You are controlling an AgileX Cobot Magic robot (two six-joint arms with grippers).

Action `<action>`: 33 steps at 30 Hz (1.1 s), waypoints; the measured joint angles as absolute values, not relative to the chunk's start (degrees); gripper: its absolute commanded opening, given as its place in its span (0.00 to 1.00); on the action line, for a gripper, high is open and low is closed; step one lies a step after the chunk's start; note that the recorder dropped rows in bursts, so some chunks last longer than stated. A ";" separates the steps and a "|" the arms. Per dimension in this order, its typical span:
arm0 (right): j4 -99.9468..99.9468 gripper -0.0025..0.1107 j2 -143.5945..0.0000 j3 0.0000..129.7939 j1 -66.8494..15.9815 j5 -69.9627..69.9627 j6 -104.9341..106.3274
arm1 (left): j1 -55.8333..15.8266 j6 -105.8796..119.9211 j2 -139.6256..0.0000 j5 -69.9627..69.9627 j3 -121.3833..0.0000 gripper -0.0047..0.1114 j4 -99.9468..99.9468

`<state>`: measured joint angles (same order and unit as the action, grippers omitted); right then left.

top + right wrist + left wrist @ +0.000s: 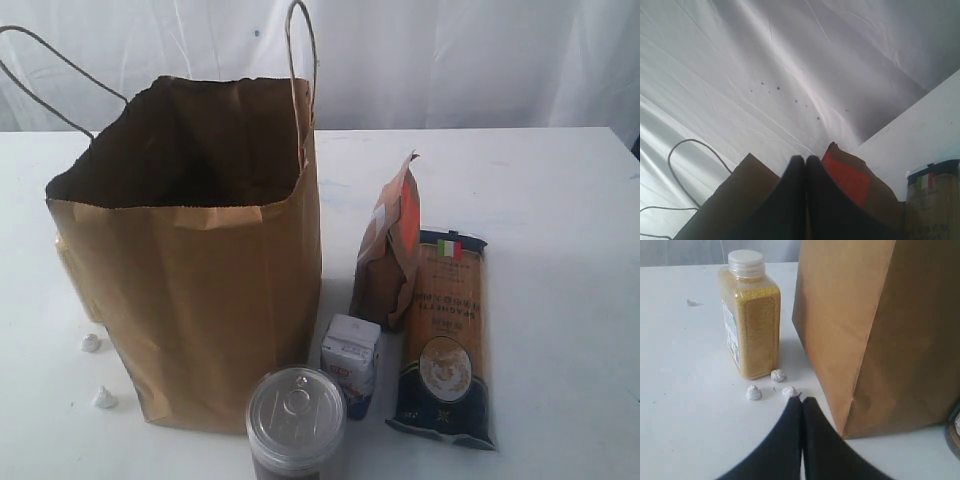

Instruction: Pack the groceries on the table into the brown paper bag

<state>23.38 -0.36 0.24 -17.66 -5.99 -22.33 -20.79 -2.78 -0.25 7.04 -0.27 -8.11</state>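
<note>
The brown paper bag [190,250] stands open on the white table [560,200], handles up. Right of it stand the brown orange-labelled pouch [388,250], the small white-blue carton [351,362] and the silver-topped can [296,418]; the dark-blue spaghetti packet [445,335] lies flat. The yellow-grain bottle [750,317] stands beside the bag [880,330] in the left wrist view. My left gripper [802,401] is nearly shut, low near the bag's corner. My right gripper [805,160] is shut and empty, facing the pouch [850,180] and bag [730,200]. The yellow-lidded jar is out of view. Neither gripper shows in the exterior view.
Three small foil-wrapped sweets [754,393] lie on the table between the bottle and my left fingertips; two show left of the bag [91,343]. A white curtain [790,60] hangs behind the table. The spaghetti packet's top [932,185] edges the right wrist view.
</note>
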 measured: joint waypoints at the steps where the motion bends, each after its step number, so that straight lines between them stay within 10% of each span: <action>1: 23.38 0.02 -0.36 0.24 -17.66 -5.99 -22.33 | -20.79 -2.78 -0.25 7.04 -0.27 0.04 -8.11; 25: 20.88 0.02 -0.26 0.24 -17.66 -25.50 -31.20 | -20.79 -2.65 -0.25 7.04 -0.27 0.04 -7.97; 33: -35.66 0.02 -0.94 15.49 -18.28 -12.36 -66.94 | -20.79 -2.65 -0.25 7.04 -0.27 0.04 -7.97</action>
<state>-35.66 -0.94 15.49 -18.28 -12.36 -66.94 -20.79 -2.65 -0.25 7.04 -0.27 -7.97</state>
